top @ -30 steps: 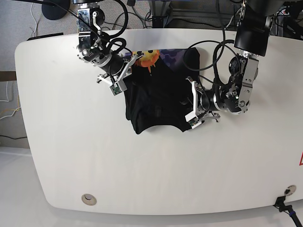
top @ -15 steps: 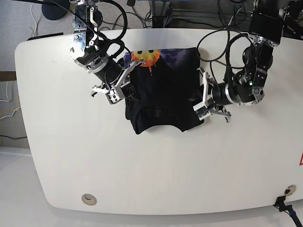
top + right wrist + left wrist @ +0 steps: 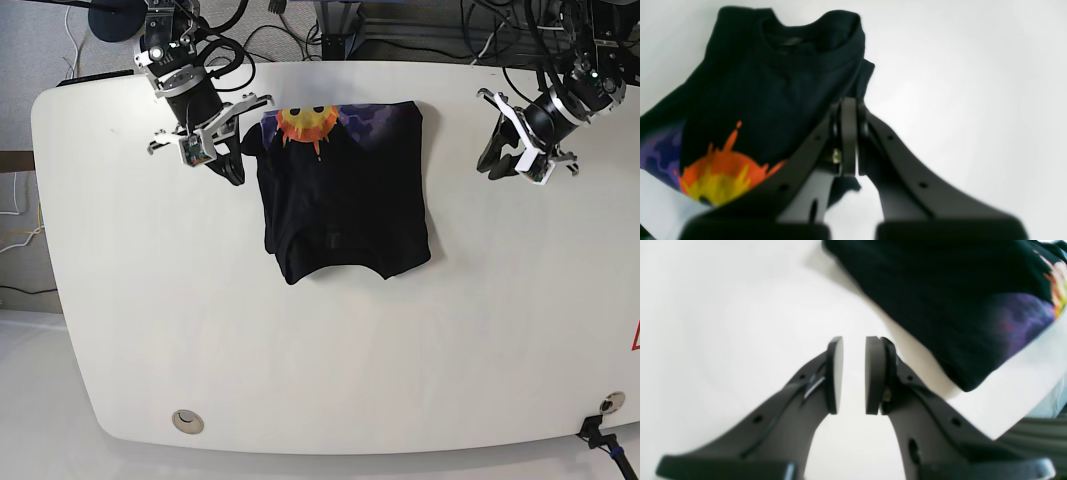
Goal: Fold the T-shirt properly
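The T-shirt is shown lying folded on the white table, in a compact rectangle near the table's far edge. Its collar is turned toward the near side, and the sun face and purple print are exposed along the far edge.

The right gripper is seen at the shirt's left edge in the base view, raised off the cloth. In the right wrist view its jaws are pressed together with nothing between them, and the shirt lies beyond and beside them.

The left gripper is held over bare table, apart from the shirt's right edge. In the left wrist view a narrow gap is seen between its pads; nothing is held, and the shirt lies to the upper right.
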Robot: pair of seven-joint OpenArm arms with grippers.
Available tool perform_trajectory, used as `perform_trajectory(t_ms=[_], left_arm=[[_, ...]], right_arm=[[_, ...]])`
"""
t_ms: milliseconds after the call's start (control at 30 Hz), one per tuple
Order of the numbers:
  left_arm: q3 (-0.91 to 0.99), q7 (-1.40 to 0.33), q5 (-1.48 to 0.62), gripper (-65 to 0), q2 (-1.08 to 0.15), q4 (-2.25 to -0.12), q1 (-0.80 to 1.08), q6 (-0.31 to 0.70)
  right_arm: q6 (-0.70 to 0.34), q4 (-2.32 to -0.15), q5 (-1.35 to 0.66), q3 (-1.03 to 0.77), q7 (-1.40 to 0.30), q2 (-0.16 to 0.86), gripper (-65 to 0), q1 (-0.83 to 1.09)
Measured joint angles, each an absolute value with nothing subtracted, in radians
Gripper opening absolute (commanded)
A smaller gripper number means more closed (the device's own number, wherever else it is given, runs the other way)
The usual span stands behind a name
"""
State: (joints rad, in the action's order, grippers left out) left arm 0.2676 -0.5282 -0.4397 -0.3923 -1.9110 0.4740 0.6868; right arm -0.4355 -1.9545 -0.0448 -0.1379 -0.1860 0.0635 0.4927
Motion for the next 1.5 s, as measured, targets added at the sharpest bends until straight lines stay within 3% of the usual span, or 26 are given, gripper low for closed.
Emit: perform_trajectory(t_ms=[267,400,567,667,733,900,1233,1500], left_arm=[[0.268,-0.234,-0.442,-55.8,-0.389,-1.91,0.839,0.517],[0.257,-0.076,-0.445,-55.8,-0.387,-1.926,1.052,0.488],[0.253,-0.024,-0.422,-55.8,-0.247,-1.924,1.161,0.479],[0.239,-0.015,-0.279,-55.8,-0.145,-1.893,1.193,0.482],[0.221,-0.019,-0.199,-55.8,-0.091,-1.829,1.185,0.474],[0.161,-0.029,-0.154,-55.8,-0.101,-1.619,1.091,0.48],[0.142,-0.023,-0.154,-55.8,-0.101,-1.133,0.752,0.472],[0.142,-0.079,-0.032,-55.8,-0.094,-0.754,0.47,0.471]], right_arm=[[-0.437,-1.957,-0.045,-0.164,-0.084,0.062,-65.0,0.722],[-0.44,-1.969,-0.047,-0.164,-0.053,0.062,-65.0,0.86],[-0.435,-1.971,-0.051,-0.157,-0.047,0.061,-65.0,0.994],[-0.432,-1.968,-0.048,-0.158,-0.054,0.062,-65.0,1.056],[-0.434,-1.963,-0.049,-0.161,-0.049,0.061,-65.0,1.079],[-0.386,-1.76,-0.045,-0.16,-0.054,0.061,-65.0,1.07],[-0.386,-1.109,-0.049,-0.157,-0.043,0.067,-65.0,0.707],[-0.385,-0.806,0.06,-0.158,-0.028,0.067,-65.0,0.501]])
